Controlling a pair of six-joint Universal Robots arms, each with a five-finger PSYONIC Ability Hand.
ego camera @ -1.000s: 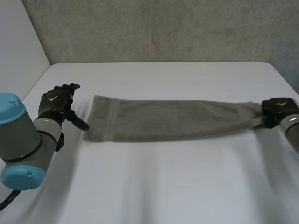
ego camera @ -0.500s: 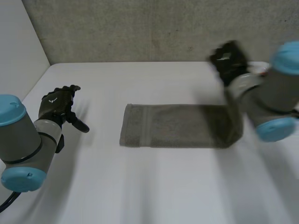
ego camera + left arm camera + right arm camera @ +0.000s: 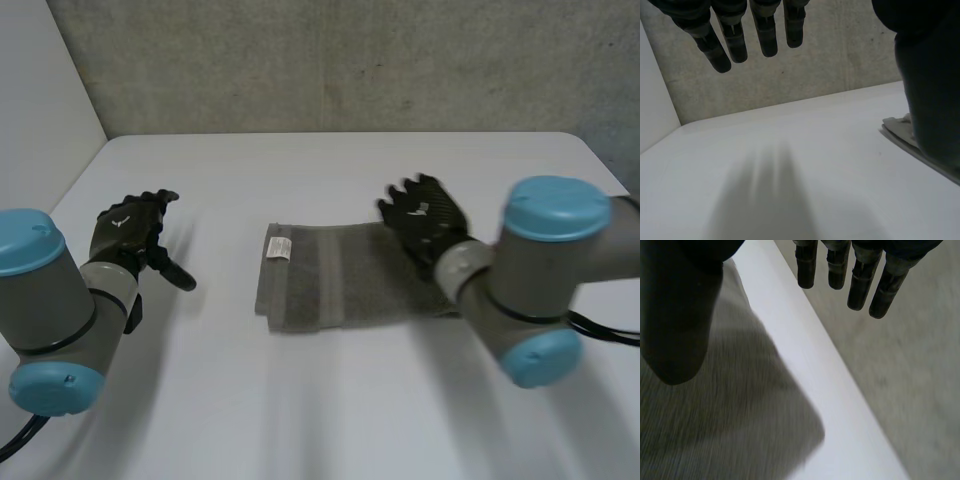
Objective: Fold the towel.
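Note:
The grey-green towel [image 3: 330, 275] lies doubled over in the middle of the white table [image 3: 330, 410], with a small white label [image 3: 281, 247] on its upper layer at the left end. My right hand [image 3: 425, 215] hovers over the towel's right part with straight fingers [image 3: 860, 280] and the thumb [image 3: 675, 315] spread apart, holding nothing; the towel [image 3: 740, 415] lies under its palm. My left hand [image 3: 130, 228] is open above bare table, well to the left of the towel. Its fingers [image 3: 735, 40] hang straight.
A rough concrete wall [image 3: 330, 60] runs along the table's far edge. A pale side wall [image 3: 40, 100] borders the table at the far left. Bare tabletop lies in front of the towel and between it and the left hand.
My right hand carried the towel's right end up and over to the left, laid it on the left end and let go. The towel is now half as long. The left hand barely moved.

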